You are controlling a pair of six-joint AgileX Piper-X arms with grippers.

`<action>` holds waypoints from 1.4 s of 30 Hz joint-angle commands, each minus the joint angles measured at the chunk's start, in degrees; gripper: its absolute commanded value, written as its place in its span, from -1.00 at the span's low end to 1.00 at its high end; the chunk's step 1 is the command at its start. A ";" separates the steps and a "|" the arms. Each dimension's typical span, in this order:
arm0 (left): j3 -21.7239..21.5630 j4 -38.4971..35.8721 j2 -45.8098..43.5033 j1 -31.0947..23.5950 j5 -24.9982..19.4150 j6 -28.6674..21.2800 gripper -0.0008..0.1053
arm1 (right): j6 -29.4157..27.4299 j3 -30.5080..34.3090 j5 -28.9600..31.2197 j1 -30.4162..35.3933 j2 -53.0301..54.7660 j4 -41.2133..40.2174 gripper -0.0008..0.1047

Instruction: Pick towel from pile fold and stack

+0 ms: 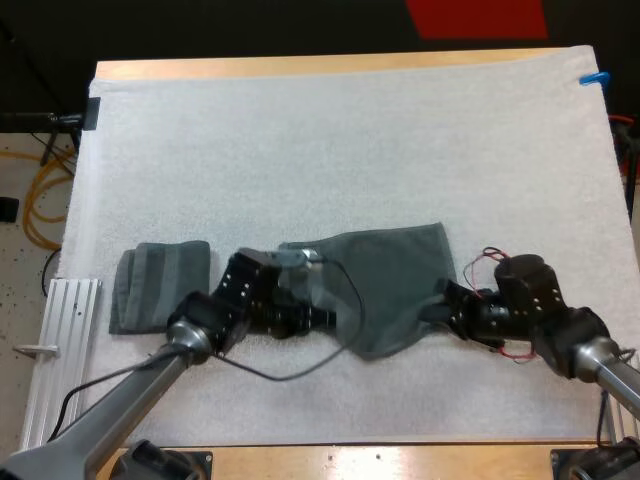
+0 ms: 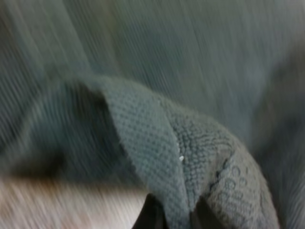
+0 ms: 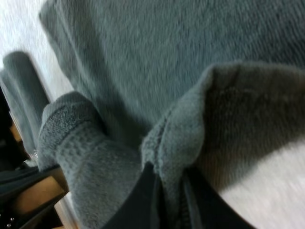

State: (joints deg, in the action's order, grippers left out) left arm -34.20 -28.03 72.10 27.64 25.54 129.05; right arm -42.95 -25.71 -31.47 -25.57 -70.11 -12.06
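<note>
A dark grey-green towel (image 1: 385, 285) lies spread on the white mat (image 1: 340, 150), near its front. My left gripper (image 1: 322, 318) pinches the towel's left front edge. In the left wrist view its black fingers (image 2: 151, 214) press on a raised fold of the towel (image 2: 190, 162) from both sides. My right gripper (image 1: 440, 306) grips the right front corner. Up close its fingers (image 3: 145, 200) squeeze a bunched edge of the towel (image 3: 190, 138). A folded towel (image 1: 160, 283) lies at the left of the mat.
A metal rail (image 1: 58, 350) lies off the mat's left front corner. The far half of the mat is bare. The wooden table edge (image 1: 380, 458) runs along the front.
</note>
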 commanded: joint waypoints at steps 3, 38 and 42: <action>-0.03 6.66 2.57 -4.07 3.05 1.02 -0.98 | 3.36 -0.34 0.82 0.00 -4.90 8.66 -0.99; -0.03 9.87 7.45 -10.53 -3.98 -0.79 -0.89 | 4.38 -2.03 18.29 0.00 -10.89 18.65 -0.98; -0.03 11.21 7.45 -10.53 -2.79 -1.88 -0.57 | 0.81 -2.03 17.96 0.00 -10.89 19.37 -0.59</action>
State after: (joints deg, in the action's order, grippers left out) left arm -34.20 -17.30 79.65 17.18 22.70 127.68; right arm -40.60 -27.33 -13.22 -25.57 -81.23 6.77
